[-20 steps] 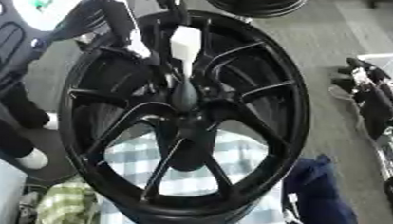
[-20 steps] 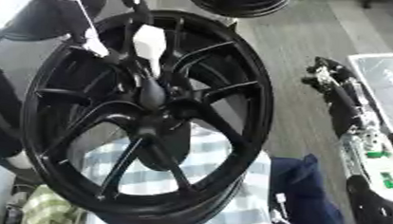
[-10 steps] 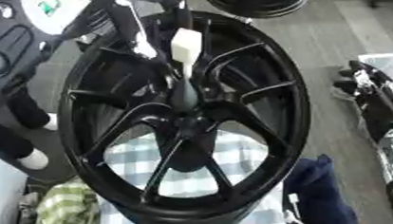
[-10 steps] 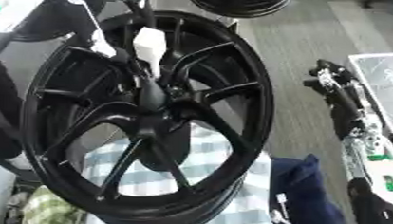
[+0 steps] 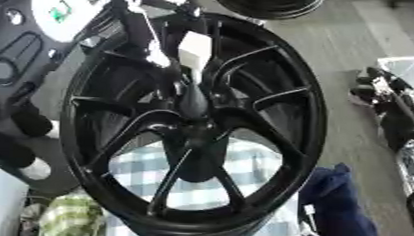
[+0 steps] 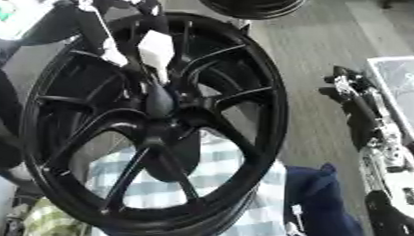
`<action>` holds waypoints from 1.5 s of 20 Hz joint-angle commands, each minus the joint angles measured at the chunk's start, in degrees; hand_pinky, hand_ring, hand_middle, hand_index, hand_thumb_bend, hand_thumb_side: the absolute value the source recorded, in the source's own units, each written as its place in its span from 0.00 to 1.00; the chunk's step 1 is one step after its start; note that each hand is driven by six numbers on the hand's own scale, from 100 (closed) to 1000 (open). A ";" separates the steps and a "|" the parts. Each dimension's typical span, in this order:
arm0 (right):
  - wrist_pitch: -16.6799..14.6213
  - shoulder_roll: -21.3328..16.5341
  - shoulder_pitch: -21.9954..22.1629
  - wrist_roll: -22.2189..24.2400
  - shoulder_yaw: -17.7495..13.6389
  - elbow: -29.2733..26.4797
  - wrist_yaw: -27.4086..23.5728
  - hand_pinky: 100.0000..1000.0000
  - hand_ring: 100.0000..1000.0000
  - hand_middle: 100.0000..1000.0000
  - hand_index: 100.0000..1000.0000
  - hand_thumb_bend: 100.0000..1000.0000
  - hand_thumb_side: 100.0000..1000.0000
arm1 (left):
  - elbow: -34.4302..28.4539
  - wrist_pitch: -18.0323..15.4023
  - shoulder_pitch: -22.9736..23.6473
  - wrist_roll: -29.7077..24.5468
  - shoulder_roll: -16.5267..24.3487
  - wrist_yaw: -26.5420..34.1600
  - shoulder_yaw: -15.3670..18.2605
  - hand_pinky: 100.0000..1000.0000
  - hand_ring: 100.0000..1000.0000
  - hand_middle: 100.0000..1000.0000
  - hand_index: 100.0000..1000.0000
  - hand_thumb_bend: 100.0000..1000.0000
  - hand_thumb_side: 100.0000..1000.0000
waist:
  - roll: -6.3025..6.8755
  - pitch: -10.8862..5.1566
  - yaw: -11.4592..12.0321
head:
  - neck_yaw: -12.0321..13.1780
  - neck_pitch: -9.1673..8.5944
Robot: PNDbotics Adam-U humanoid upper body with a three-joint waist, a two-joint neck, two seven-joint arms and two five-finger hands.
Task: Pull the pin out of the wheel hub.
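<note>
A big glossy black wheel (image 5: 192, 124) with thin paired spokes fills the middle, standing tilted on a blue-and-white checked cloth (image 5: 234, 191). At its hub (image 5: 193, 102) a dark, rounded, tapering pin (image 6: 159, 99) sticks out from the centre. From eleven o'clock a black and silver arm comes in, and the left hand (image 5: 148, 35) sits among the upper spokes beside a white blocky piece (image 5: 194, 52) just above the hub; I cannot tell how its fingers are set. At three o'clock the right hand (image 6: 355, 104) lies well apart from the wheel, black with silver parts, its fingers unclear too. A dark blue cloth (image 5: 338, 206) lies bunched at five o'clock.
</note>
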 commanded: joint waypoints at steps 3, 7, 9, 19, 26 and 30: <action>0.09 -0.72 -0.49 0.00 -0.23 -0.54 -0.22 0.90 0.64 0.63 0.78 0.00 0.42 | -0.06 -1.61 -1.14 -2.17 0.42 -0.50 0.83 0.90 0.82 0.69 0.62 0.22 0.00 | -0.20 -0.90 -0.06 | 0.11 -0.78; 0.10 -0.70 -0.54 0.09 -0.20 -0.55 -0.21 0.90 0.64 0.64 0.78 0.00 0.42 | -0.50 -0.49 -1.24 -2.17 0.51 0.23 1.22 0.89 0.79 0.65 0.51 0.13 0.00 | -0.25 -0.91 -0.04 | 0.07 -0.77; 0.11 -0.70 -0.52 0.11 -0.20 -0.53 -0.21 0.90 0.64 0.64 0.78 0.00 0.42 | -0.91 0.19 -1.34 -2.17 0.66 0.52 1.37 0.88 0.78 0.63 0.43 0.09 0.00 | -0.28 -0.93 -0.05 | 0.09 -0.72; 0.12 -0.61 -0.43 0.27 -0.15 -0.44 -0.26 0.90 0.64 0.64 0.78 0.00 0.43 | -2.08 2.12 -1.81 -2.17 1.27 -0.01 2.70 0.85 0.73 0.56 0.30 0.07 0.00 | -0.38 -0.93 0.09 | 0.13 -0.62; 0.10 -0.52 -0.35 0.28 -0.27 -0.41 -0.34 0.90 0.64 0.64 0.78 0.00 0.43 | -1.64 1.04 -1.63 -2.17 0.99 -0.37 2.31 0.85 0.73 0.56 0.33 0.18 0.00 | -0.46 -0.84 -0.01 | 0.26 -0.64; 0.11 -0.48 -0.34 0.36 -0.25 -0.37 -0.36 0.90 0.64 0.64 0.78 0.00 0.44 | -1.09 -0.13 -1.50 -2.17 0.58 -0.79 1.38 0.85 0.73 0.56 0.35 0.25 0.00 | -0.50 -0.76 -0.09 | 0.34 -0.70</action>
